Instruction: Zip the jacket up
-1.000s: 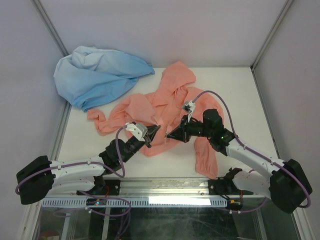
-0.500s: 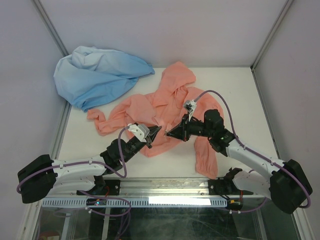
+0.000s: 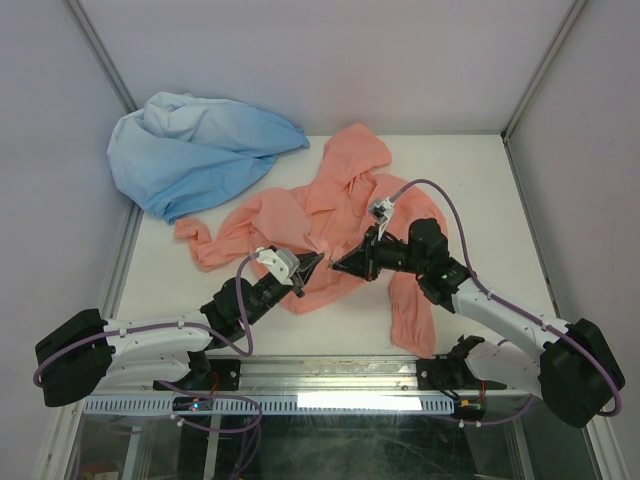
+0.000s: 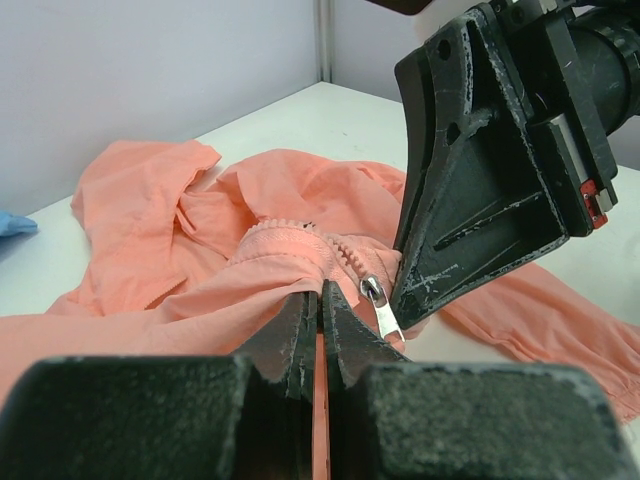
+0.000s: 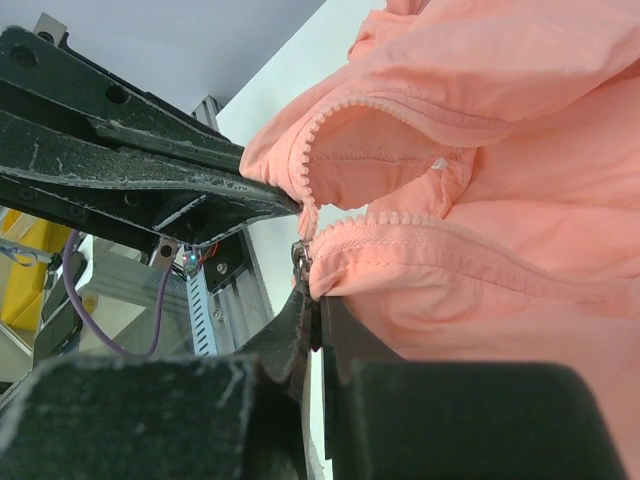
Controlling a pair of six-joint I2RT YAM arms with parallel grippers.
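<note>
The jacket point(image 3: 300, 212) looks soft, light and floppy, so the left gripper point(image 4: 320, 292) and right gripper point(image 5: 315, 300) are both pinched tight on it, right by the little zip pull point(image 4: 381, 306).

The jacket point(image 3: 330, 215) lies in the middle of the desk point(image 3: 480, 190), with its hood toward the back. A heap of cloth point(image 3: 195, 150) sits in the back left corner, just beside one sleeve. At the jacket's near edge, the left claw point(image 3: 308, 266) and the right claw point(image 3: 340, 267) meet tip to tip. The zip pull point(image 4: 381, 305) hangs between them.
</note>
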